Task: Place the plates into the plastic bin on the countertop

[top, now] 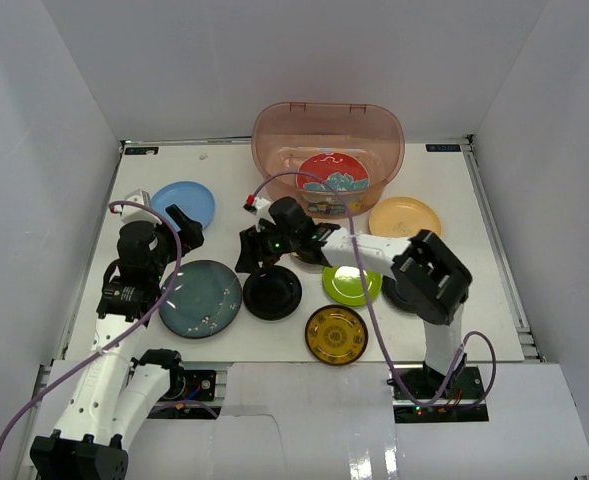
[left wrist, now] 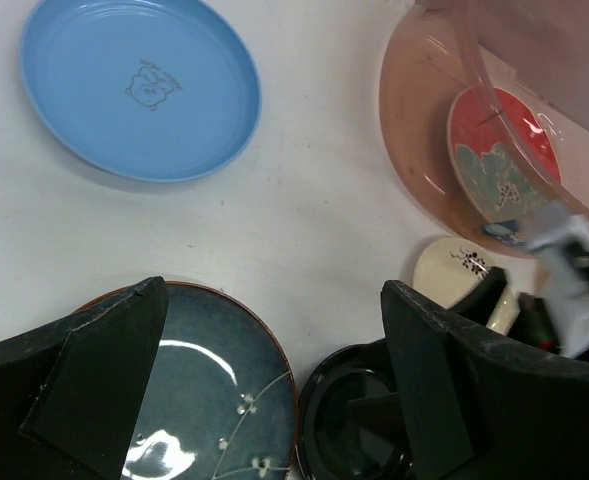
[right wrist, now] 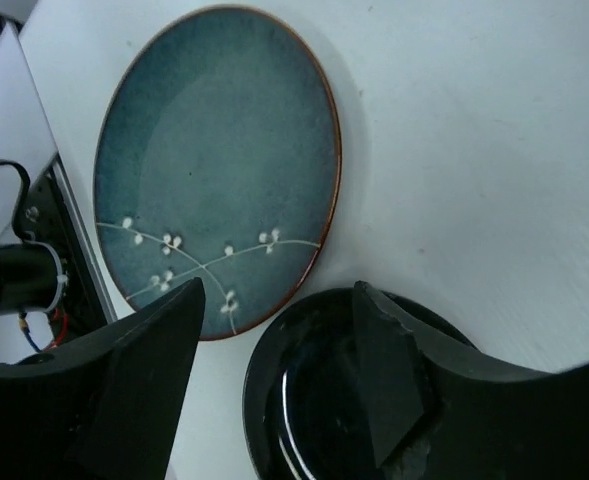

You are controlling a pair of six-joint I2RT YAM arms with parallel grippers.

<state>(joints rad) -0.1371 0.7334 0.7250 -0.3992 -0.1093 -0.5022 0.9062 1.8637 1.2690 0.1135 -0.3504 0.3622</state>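
Observation:
The plastic bin (top: 329,135) stands at the back centre with a red floral plate (top: 332,175) lying in it. On the countertop (top: 444,330) lie a light blue plate (top: 184,203), a dark teal plate (top: 200,297), a glossy black plate (top: 272,292), and lime green (top: 351,284), gold (top: 336,334) and pale orange (top: 404,216) plates. A cream plate (left wrist: 454,270) peeks out beside the right arm. My right gripper (right wrist: 279,325) is open above the black plate. My left gripper (left wrist: 274,380) hangs open above the teal plate's (left wrist: 209,400) far edge, holding nothing.
White walls enclose the countertop on three sides. The right arm (top: 374,255) stretches leftwards across the middle, over the plates in front of the bin. A cable (top: 359,260) loops along that arm. The metal frame edge (top: 499,250) runs down the right side.

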